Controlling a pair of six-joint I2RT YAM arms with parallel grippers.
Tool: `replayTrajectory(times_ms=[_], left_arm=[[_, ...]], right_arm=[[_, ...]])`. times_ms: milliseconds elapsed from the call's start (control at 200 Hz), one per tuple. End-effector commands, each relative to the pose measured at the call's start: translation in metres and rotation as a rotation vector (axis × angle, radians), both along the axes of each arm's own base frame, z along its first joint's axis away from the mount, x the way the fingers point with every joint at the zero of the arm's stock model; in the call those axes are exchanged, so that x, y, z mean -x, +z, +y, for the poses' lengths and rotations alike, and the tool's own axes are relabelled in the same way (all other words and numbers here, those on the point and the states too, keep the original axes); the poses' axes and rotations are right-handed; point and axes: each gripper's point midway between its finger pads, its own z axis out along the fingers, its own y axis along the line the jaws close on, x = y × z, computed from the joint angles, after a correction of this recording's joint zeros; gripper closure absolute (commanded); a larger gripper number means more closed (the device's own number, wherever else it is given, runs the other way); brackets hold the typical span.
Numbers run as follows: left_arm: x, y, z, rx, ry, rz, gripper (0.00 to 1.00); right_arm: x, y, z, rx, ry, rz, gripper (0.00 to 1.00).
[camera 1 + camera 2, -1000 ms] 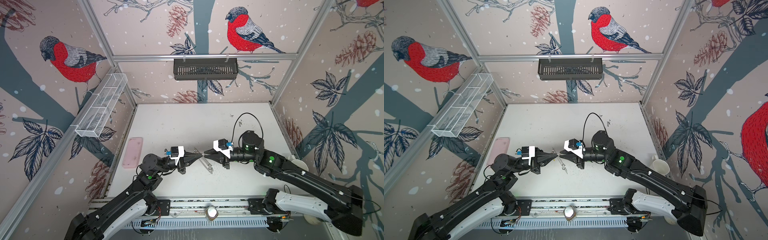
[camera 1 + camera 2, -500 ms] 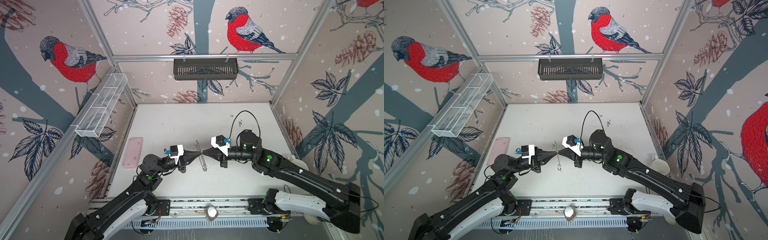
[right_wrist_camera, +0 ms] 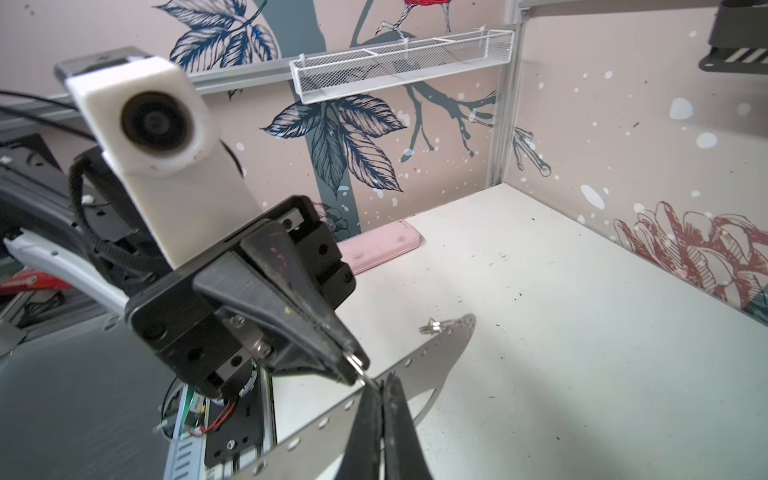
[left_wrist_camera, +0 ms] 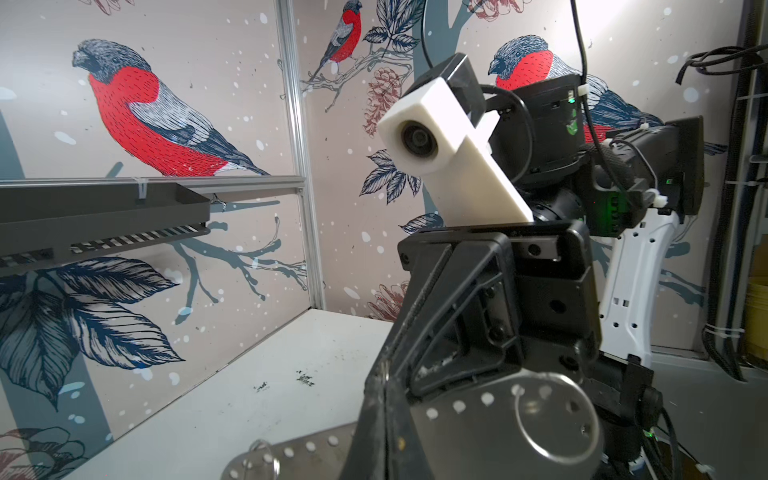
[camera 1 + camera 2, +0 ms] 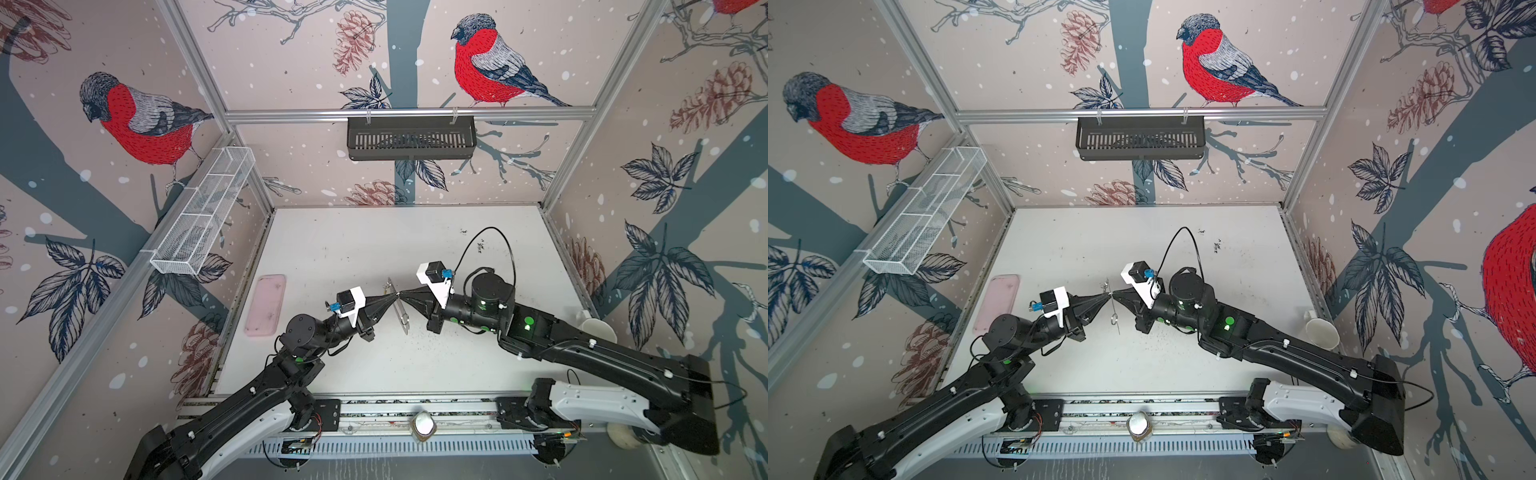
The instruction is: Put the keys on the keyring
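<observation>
Keyring (image 5: 401,316) found clear of the table (image 5: 374,249), carried edge-up between both arms, slightly toward six o'clock of the table's middle. In both top views it reads as a thin sliver. Left gripper (image 5: 392,296), whose arm lies toward eight o'clock, is clenched on a little ring (image 3: 360,370) that hangs from the keyring's holed edge, as the right wrist view shows. Right gripper (image 5: 402,294), whose arm lies toward four o'clock, is likewise clenched, tip to tip with the left at that same edge. It appears to bite the plate rim just beside the ring, though rim and wire cannot be told apart. A second ring (image 3: 432,328) sits further along the edge, untouched. Pink tray (image 5: 266,305) lies at nine o'clock of the grip point, well apart. The keys: a small brass-coloured thing, likely one, hangs at the plate's far end. Assessment: the step in hand is securing ring and plate so the ring can be parted. Recommended: hold the plate side rigid and draw the ring with a short, straight pull and no twist, since thin wire slips readily from pointed tips. Confirm one grip can bear the plate alone before the other lets go to fetch a key.
</observation>
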Motion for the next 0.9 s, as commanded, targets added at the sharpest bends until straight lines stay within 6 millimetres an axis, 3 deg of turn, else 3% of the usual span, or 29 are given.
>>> replayTrajectory(times_ms=[0, 405, 896], left_arm=[[0.022, 0.005, -0.008, -0.007, -0.099, -0.058, 1.00], [0.021, 0.004, -0.009, -0.009, -0.089, -0.062, 1.00], [0.021, 0.007, -0.005, -0.001, -0.061, -0.077, 1.00]], right_arm=[[-0.028, 0.022, -0.004, -0.074, -0.195, -0.047, 1.00], [-0.036, 0.021, 0.003, -0.053, -0.330, -0.059, 1.00], [-0.021, 0.025, -0.001, -0.061, -0.254, -0.084, 0.78]])
